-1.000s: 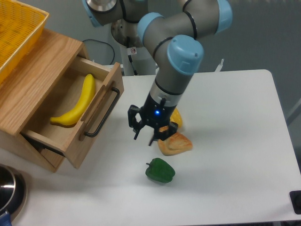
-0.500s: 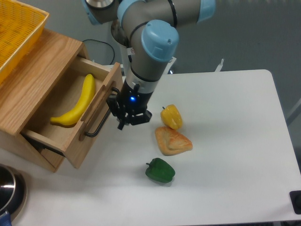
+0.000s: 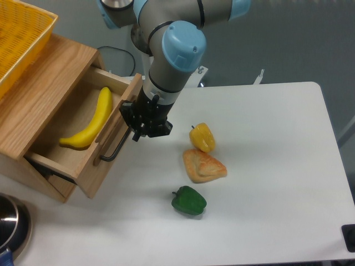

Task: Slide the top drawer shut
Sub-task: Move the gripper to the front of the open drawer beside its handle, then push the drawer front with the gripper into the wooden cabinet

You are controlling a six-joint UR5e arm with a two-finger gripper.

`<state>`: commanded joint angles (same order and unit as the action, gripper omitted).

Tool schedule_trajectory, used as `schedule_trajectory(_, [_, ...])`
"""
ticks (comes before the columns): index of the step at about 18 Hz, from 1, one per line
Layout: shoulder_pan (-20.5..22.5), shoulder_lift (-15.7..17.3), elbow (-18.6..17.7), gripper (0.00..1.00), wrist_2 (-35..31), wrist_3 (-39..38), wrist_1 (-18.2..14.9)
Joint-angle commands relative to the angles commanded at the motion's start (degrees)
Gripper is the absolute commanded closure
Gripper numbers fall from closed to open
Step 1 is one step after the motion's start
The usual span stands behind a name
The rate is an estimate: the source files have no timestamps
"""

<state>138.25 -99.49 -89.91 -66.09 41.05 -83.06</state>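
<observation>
1. Fingers of the gripper (image 3: 135, 132) sit right against the black bar handle (image 3: 118, 143) of the top drawer (image 3: 89, 145); from this angle it is not possible to tell how far apart they are, nor whether they hold anything, since the dark gripper body hides the tips.
2. Top drawer stands pulled well out of the oak cabinet (image 3: 41, 88) at the left of the table (image 3: 277, 166); a banana (image 3: 93, 121) lies inside it, lengthwise across the drawer's width.
3. Drawer front lies directly to the camera's left of the gripper, touching or all but touching it; the handle's long axis runs diagonally from upper right to lower left, and the gripper meets it near its upper end.
4. Closing calls, by this reading, for a push up and to the left into the cabinet, square to the front panel; a push so near one end of the handle could skew the drawer in its runners.
5. Arm (image 3: 172, 61) reaches down from the upper middle, wrist angled toward the drawer, gripper well above the table.
6. A yellow pepper (image 3: 202, 137), a pastry (image 3: 204, 165) and a green pepper (image 3: 189, 200) lie on the table to the gripper's other side, apart from the drawer's path; a yellow basket (image 3: 19, 39) rests on the cabinet top.
</observation>
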Motion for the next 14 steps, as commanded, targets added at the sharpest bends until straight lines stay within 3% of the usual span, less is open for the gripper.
schedule_trajectory(14, [-4.0, 1.0, 0.0, 1.00, 0.0, -2.6, -1.8])
